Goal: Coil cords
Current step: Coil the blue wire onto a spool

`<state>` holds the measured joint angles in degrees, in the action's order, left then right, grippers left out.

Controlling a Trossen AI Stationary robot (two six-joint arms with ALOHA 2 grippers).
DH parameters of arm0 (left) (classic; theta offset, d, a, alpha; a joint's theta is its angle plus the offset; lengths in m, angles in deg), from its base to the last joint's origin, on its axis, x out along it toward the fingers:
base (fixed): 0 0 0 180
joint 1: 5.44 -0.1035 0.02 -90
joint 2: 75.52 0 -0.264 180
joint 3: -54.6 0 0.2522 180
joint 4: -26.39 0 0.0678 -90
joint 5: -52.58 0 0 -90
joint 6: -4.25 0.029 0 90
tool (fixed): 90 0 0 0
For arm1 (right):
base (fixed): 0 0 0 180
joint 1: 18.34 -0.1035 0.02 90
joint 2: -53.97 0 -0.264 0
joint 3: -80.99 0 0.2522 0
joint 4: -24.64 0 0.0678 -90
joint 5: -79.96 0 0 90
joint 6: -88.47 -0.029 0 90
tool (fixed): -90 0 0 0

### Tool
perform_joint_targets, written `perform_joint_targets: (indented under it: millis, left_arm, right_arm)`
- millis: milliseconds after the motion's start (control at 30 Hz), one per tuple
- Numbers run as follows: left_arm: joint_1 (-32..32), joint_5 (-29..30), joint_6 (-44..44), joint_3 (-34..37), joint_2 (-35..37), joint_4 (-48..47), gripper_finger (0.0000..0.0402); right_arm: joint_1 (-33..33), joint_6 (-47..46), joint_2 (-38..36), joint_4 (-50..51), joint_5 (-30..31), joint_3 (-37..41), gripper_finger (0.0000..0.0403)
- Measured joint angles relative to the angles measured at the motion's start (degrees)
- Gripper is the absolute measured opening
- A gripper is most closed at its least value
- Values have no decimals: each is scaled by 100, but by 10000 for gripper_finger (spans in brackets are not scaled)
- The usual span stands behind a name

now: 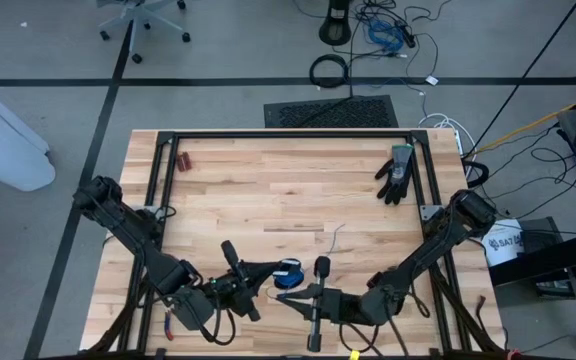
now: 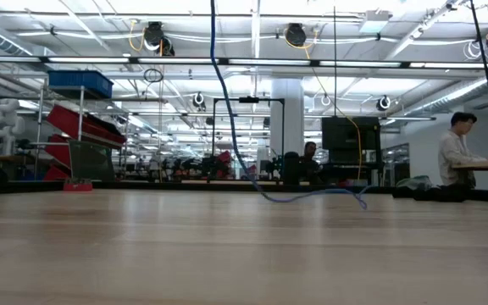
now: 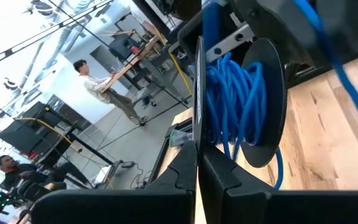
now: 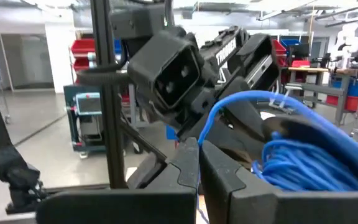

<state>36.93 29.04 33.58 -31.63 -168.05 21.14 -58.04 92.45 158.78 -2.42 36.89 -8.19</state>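
Both grippers meet at the near table (image 1: 298, 200) edge, over the cord (image 1: 289, 272). Its blue coil sits bunched between them, lifted off the wood; a loose tail (image 2: 312, 196) trails out across the table. Left gripper (image 3: 197, 163) fingers pressed together, coil right in front. Right gripper (image 4: 199, 163) fingers also together, coil beside them. Cannot tell which one pinches the cord. Probably holding the bundle up so loops stay gathered. Black glove (image 1: 396, 172) lies well apart.

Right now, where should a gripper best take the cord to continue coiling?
The cord is mostly wound. Probably grip its loose tail from straight above, jaws across it: it lies flat and free on the table.
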Motion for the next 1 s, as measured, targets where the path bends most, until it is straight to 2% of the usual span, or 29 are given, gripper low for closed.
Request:
perform_joint_targets:
  millis: [167,467,700,1000]
  left_arm:
    - [-38,-5,-4,0,0,3,6]
    - [-87,-29,-40,0,-2,279,6]
    - [-105,-48,-41,0,-2,607,6]
    - [-120,-406,-40,0,-2,1114,6]
  right_arm:
    - [-7,-11,-2,-59,1,0,0]
    - [38,-29,3,94,562,0,0]
    - [155,-279,9,471,569,2,0]
    - [293,-590,46,789,547,7,0]
